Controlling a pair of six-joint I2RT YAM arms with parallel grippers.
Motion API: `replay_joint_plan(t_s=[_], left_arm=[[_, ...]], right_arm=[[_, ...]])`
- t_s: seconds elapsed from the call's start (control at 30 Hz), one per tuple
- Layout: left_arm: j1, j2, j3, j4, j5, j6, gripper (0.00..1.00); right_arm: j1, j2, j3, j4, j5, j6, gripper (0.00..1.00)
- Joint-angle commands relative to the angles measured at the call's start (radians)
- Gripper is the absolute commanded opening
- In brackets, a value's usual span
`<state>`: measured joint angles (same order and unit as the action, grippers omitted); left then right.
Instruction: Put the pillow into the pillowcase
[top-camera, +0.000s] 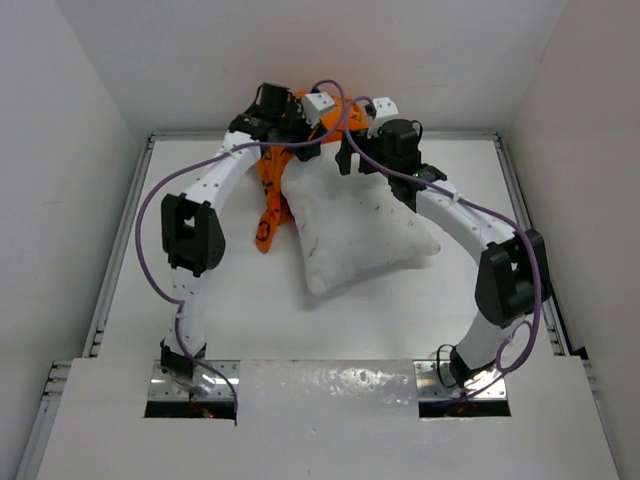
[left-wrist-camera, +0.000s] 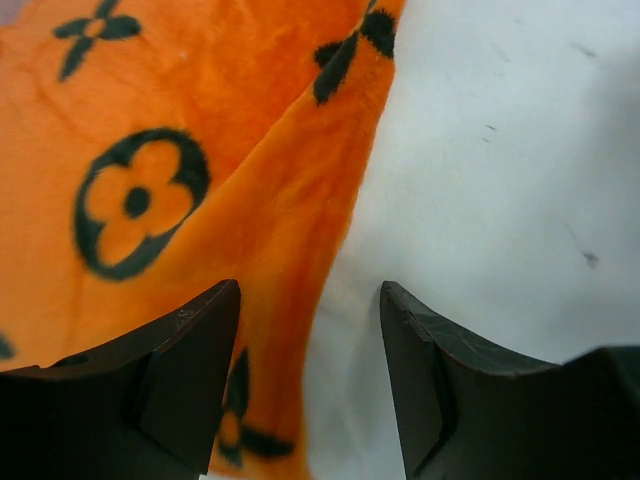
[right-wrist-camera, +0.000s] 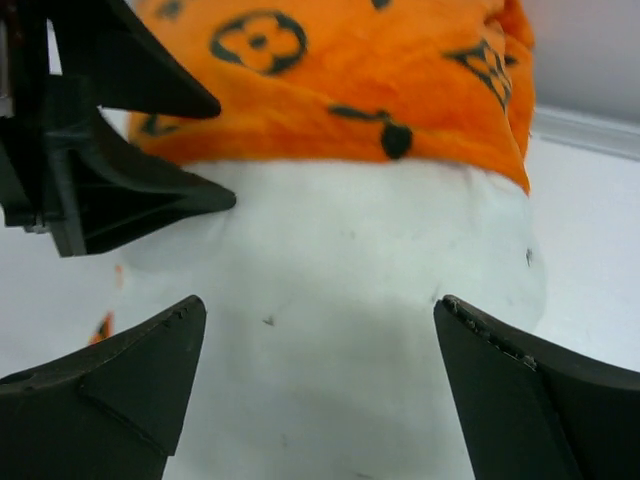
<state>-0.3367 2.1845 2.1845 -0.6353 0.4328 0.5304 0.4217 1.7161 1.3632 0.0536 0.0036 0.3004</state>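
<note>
Both claws gape by the far edge of the surface (top-camera: 250, 310); left claw (left-wrist-camera: 310, 295) should pinch only the bright orange fleecy pillowcase (left-wrist-camera: 180, 120) hem, right claw (right-wrist-camera: 320, 312) steadying the plump white fabric pillow (right-wrist-camera: 340, 235).

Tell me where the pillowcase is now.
In the top view, the pillowcase lies bunched at the far edge of the table, left of centre, capping the far end of the pillow and trailing down its left side.
</note>
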Motion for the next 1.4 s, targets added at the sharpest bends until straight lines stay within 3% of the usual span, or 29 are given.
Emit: replay_joint_plan(t_s=[0.0, 0.07, 0.17, 0.2, 0.27, 0.3, 0.33, 0.4, 0.43, 0.53, 0.6, 0.63, 0.67, 0.7, 0.73, 0.8, 0.83, 1.1, 1.23, 1.27, 1.37], left_arm=[[-0.031, 0.027, 0.017, 0.144, -0.118, -0.036, 0.56], [-0.038, 0.035, 0.0, 0.19, -0.167, -0.053, 0.54], [-0.038, 0.041, -0.014, 0.229, -0.215, -0.081, 0.28], [-0.039, 0.041, -0.003, 0.229, -0.213, -0.087, 0.13], [-0.039, 0.037, 0.017, 0.215, -0.2, -0.109, 0.0], [-0.039, 0.035, 0.041, 0.2, -0.195, -0.118, 0.0], [-0.039, 0.035, 0.053, 0.188, -0.186, -0.125, 0.0], [-0.039, 0.031, 0.086, 0.16, -0.164, -0.127, 0.0], [-0.039, 0.031, 0.092, 0.158, -0.164, -0.13, 0.0], [-0.039, 0.031, 0.109, 0.146, -0.19, -0.133, 0.0], [-0.039, 0.035, 0.161, 0.081, -0.099, -0.101, 0.0], [-0.039, 0.037, 0.184, 0.045, -0.025, -0.078, 0.0], [-0.041, 0.041, 0.231, 0.005, 0.171, -0.051, 0.0], [-0.042, 0.041, 0.256, -0.123, 0.293, 0.074, 0.0], [-0.048, 0.043, 0.282, -0.227, 0.537, 0.185, 0.0], [-0.062, 0.043, 0.357, -0.512, 0.667, 0.428, 0.0], [-0.073, 0.041, 0.376, -0.559, 0.71, 0.44, 0.0], [-0.073, 0.011, 0.457, -0.492, 0.787, 0.137, 0.0], [-0.073, 0.008, 0.427, -0.417, 0.924, 0.019, 0.0], [-0.071, 0.008, 0.419, -0.33, 0.943, -0.082, 0.0], [-0.073, 0.012, 0.435, -0.238, 1.003, -0.17, 0.0]], right_arm=[[0.017, 0.025, -0.027, -0.051, 0.061, -0.058, 0.95], [0.015, 0.043, -0.05, -0.032, 0.056, -0.067, 0.98], [0.015, 0.111, -0.032, -0.026, 0.015, -0.086, 0.99], [0.015, 0.153, -0.023, -0.029, 0.001, -0.084, 0.99], [0.015, 0.198, 0.008, -0.032, -0.037, -0.08, 0.85], [0.015, 0.238, 0.036, -0.035, -0.054, -0.066, 0.75], [0.015, 0.255, 0.049, -0.04, -0.083, -0.057, 0.49], [0.017, 0.287, 0.08, -0.041, -0.123, -0.044, 0.12], [0.015, 0.292, 0.08, -0.028, -0.148, -0.038, 0.0], [0.017, 0.275, 0.047, 0.038, -0.185, -0.018, 0.0], [0.017, 0.254, 0.01, 0.113, -0.195, 0.011, 0.0], [0.019, 0.226, -0.002, 0.147, -0.195, 0.022, 0.0], [0.023, 0.211, -0.013, 0.184, -0.2, 0.032, 0.0], [0.026, 0.197, -0.036, 0.286, -0.195, 0.058, 0.0], [0.031, 0.162, -0.051, 0.36, -0.185, 0.075, 0.0], [0.037, 0.131, -0.093, 0.597, -0.131, 0.118, 0.0], [0.04, 0.12, -0.093, 0.668, -0.105, 0.126, 0.0], [0.08, 0.197, 0.095, 0.957, 0.177, 0.149, 0.0], [0.118, 0.215, 0.054, 0.999, 0.298, 0.135, 0.0], [0.124, 0.218, 0.019, 1.002, 0.314, 0.14, 0.0], [0.147, 0.241, 0.007, 0.918, 0.432, 0.141, 0.0]])
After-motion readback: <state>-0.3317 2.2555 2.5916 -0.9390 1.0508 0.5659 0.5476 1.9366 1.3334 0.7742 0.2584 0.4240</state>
